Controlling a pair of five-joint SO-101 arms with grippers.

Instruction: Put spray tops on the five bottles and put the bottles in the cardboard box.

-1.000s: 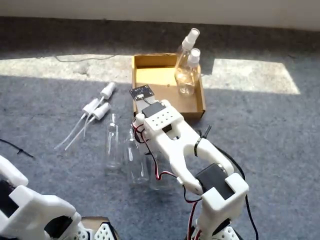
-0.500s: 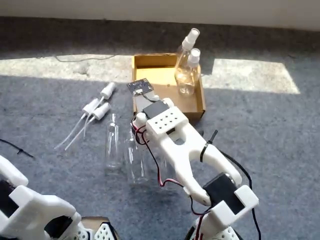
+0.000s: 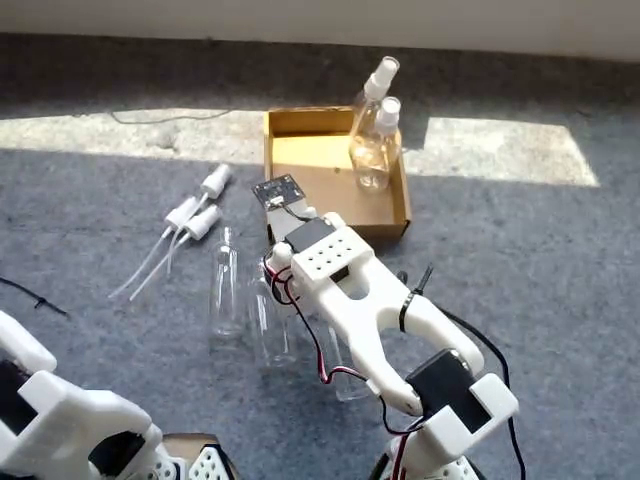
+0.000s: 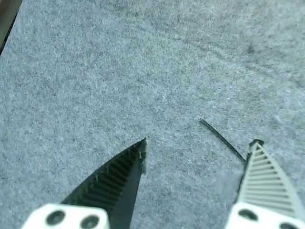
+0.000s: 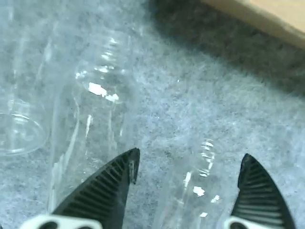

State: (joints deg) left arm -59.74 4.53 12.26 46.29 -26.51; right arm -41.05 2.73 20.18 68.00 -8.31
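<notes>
now, my right arm (image 3: 345, 275) stretches over the uncapped bottles (image 3: 228, 285); the wrist view has my right claw (image 5: 190, 156) gaping above one bottle (image 5: 199, 188), gripping nothing. left claw (image 4: 199, 142) gapes over the desk (image 4: 95, 71), holding nothing. two capped bottles (image 3: 375, 150) stand in the cardboard box (image 3: 310, 150).

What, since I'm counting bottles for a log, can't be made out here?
- High view: the right arm covers most of the third loose bottle.
- Right wrist view: the picture edge cuts off that bottle's body, between the tips of the open right pincer.
- High view: the two boxed bottles have tops too small to judge tight.
</notes>
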